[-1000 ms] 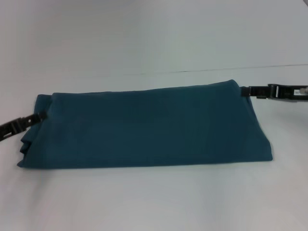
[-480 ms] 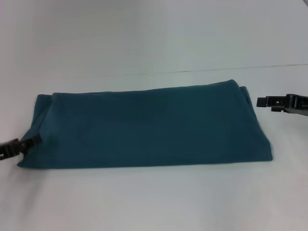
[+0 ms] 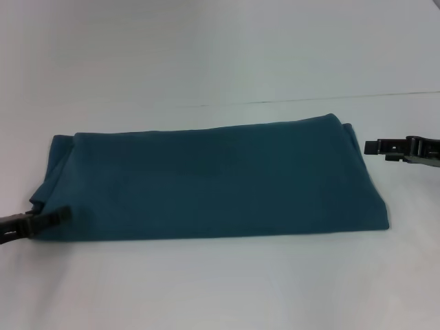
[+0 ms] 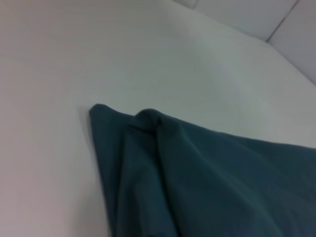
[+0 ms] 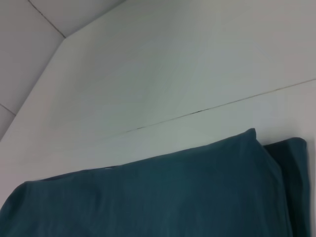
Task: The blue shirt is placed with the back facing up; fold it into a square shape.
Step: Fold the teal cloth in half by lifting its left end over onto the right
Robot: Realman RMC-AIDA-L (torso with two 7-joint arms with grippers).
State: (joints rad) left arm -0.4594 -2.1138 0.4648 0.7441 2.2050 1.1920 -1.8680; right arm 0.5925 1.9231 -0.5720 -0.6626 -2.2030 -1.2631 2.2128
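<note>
Left gripper (image 3: 67,212) lowered since earlier frame, now laid at near-left corner of blue shirt (image 3: 206,179); right gripper (image 3: 368,146) drawn just clear of far-right corner. Finger state cannot be told. Shirt lies as long band on table (image 3: 220,289); end fold judged pending.

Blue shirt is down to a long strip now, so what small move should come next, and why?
Probably close the left gripper on the near-left corner it touches. The blue shirt lies as a long band, wider than deep, so an end still has to fold over. The right gripper sits just off the far-right corner, apart from the cloth.
</note>
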